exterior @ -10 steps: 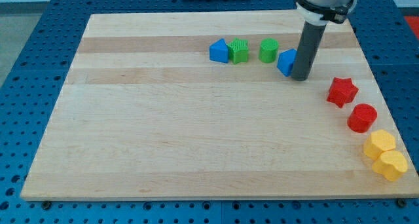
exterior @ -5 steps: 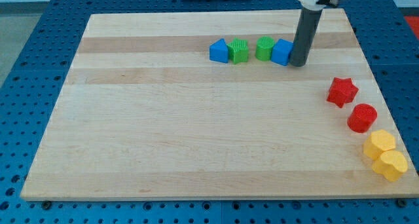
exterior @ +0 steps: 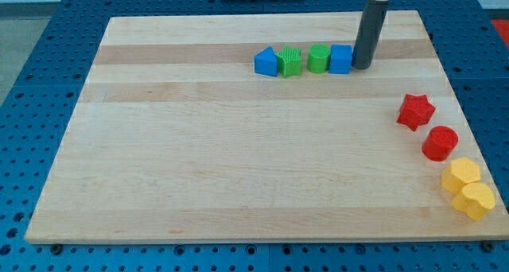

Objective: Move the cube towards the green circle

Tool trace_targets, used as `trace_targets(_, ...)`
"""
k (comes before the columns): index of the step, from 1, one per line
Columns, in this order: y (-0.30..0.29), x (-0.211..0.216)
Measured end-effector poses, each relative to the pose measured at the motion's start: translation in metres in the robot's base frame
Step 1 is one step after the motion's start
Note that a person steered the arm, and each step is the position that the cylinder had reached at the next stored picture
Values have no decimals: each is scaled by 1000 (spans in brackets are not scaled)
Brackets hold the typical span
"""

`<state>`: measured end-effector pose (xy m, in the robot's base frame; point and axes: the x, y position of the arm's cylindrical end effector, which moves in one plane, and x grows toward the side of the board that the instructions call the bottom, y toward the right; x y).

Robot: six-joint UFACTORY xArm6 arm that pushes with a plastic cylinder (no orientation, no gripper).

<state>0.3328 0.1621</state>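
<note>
The blue cube [exterior: 341, 59] sits near the view's top of the wooden board [exterior: 238, 169], touching the right side of the green circle [exterior: 319, 58]. My tip [exterior: 361, 66] rests on the board right against the cube's right side. A green star-like block [exterior: 291, 62] lies just left of the circle, and a blue house-shaped block [exterior: 266, 62] lies left of that; the four form a row.
A red star [exterior: 415, 111] and a red circle [exterior: 440, 142] lie near the view's right edge. Two yellow blocks [exterior: 461, 176] [exterior: 477, 200] sit at the lower right corner. The board lies on a blue perforated table [exterior: 32, 81].
My tip moved up and slightly left, pushing the blue cube up-left until it touches the green circle. The circle shifted a little left toward the green star-like block.
</note>
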Motion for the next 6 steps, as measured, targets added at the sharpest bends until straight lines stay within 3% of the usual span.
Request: trace_targets(6, -1, -8)
